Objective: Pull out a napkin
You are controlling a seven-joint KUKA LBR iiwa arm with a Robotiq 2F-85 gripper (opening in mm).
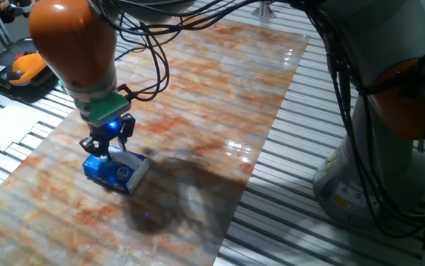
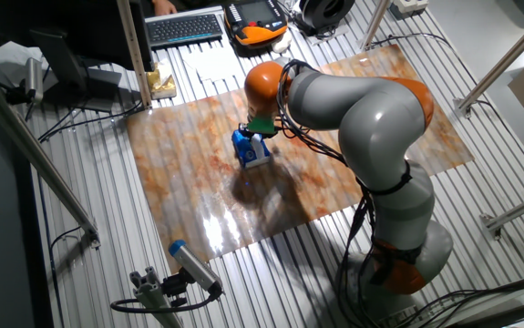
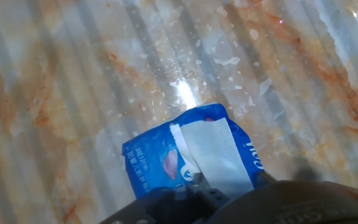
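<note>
- Gripper (image 1: 107,148) positioned directly over the blue-and-white tissue packet (image 1: 116,171), fingertips down at its top face; likely placed so to catch the sheet at the opening.
- Packet lying flat on the marble-patterned table (image 1: 197,111), toward the near-left part of the board; nothing else beside it on that surface.
- Napkin (image 3: 213,155) visible in hand view as a pale sheet running along the packet's upper face from the opening toward the fingers; not yet free of the packet.
- Finger state: about half open; cannot tell whether closing. Dark finger bodies (image 3: 185,202) crowd the bottom edge of hand view and cover the near end of the sheet; tips themselves not visible, so no confirmation of a pinch.
- Fixed views: fingers appear about half open at the packet top, but too small and shaded to judge contact with the sheet.
- Hand and fixed views: white sheet and printed packet face. Fixed views only: arm posture, wrist bent steeply down over the packet (image 2: 251,148), shadow cast on the board to the side.
- Judged stage: at or just before the grasp; extraction not yet evident.
- Risk noted: light packet unrestrained, liable to lift with the sheet on an upward pull.
</note>
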